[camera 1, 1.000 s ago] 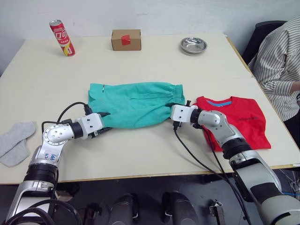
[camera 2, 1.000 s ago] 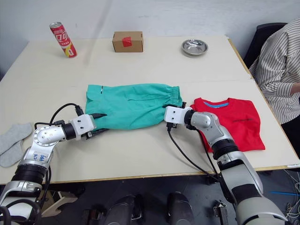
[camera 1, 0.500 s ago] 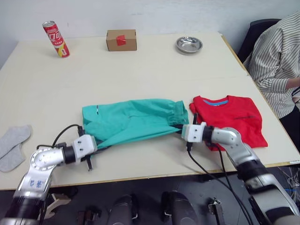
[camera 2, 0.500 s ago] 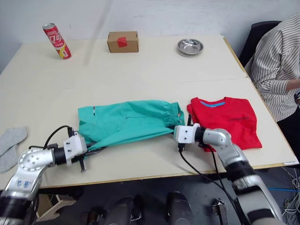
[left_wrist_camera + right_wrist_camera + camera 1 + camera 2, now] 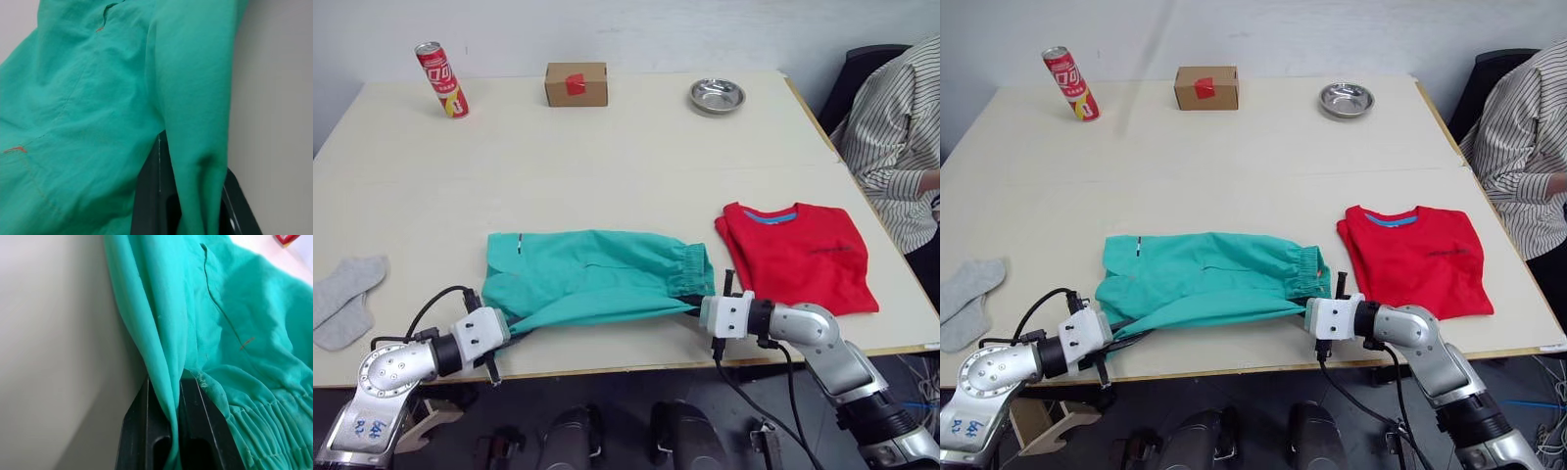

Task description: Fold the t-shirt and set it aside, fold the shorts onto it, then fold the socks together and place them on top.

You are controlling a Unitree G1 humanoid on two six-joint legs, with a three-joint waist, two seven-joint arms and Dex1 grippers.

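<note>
Dragged nearer the worktop (image 5: 607,137) edge, the shorts (image 5: 597,279) stretch between left claw (image 5: 506,338) and right claw (image 5: 697,306), both clamped on their near hem.

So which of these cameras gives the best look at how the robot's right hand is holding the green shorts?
The right wrist view: the right hand has both black fingers shut on a fold of the shorts. The eye views show the whole shorts stretched between both hands, the pinch itself hidden. The left wrist view shows the left hand's own grip.
</note>
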